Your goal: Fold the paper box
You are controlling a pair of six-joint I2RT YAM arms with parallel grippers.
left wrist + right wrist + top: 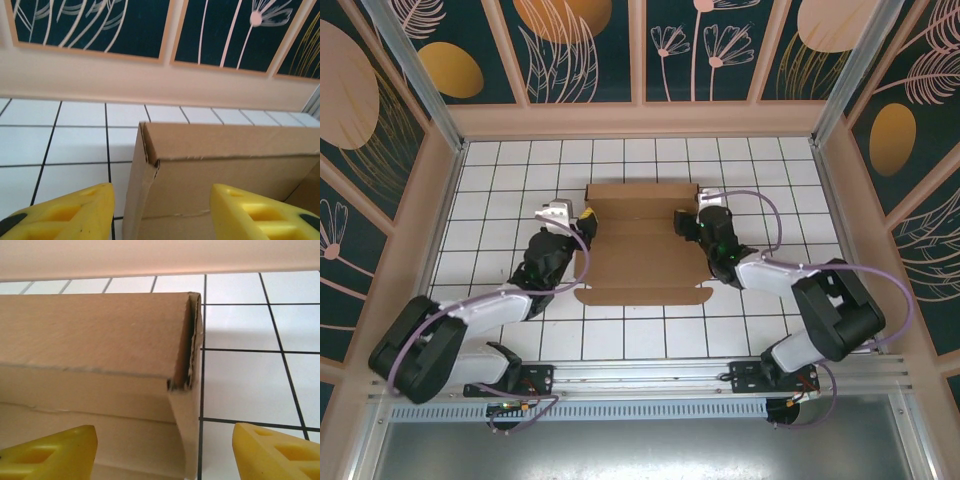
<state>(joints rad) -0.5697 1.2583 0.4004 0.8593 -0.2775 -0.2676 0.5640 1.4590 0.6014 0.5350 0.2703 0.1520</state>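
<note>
Brown paper box (640, 250) sits half-folded at centre frame, my left gripper (161, 205) and right gripper (165, 450) spread astride its upper corners, so next I must pinch the walls.

Arms (490, 308) black, white links, lilac cables (908, 305); yellow fingertips (65, 212) (hollow wedge shapes).

The paper box (640, 245) is plain brown cardboard, partly folded, lying near the middle of the white tiled table (620, 340). Its far wall stands raised with the top edge folded over. The near flap lies flat, notched at both corners
</note>
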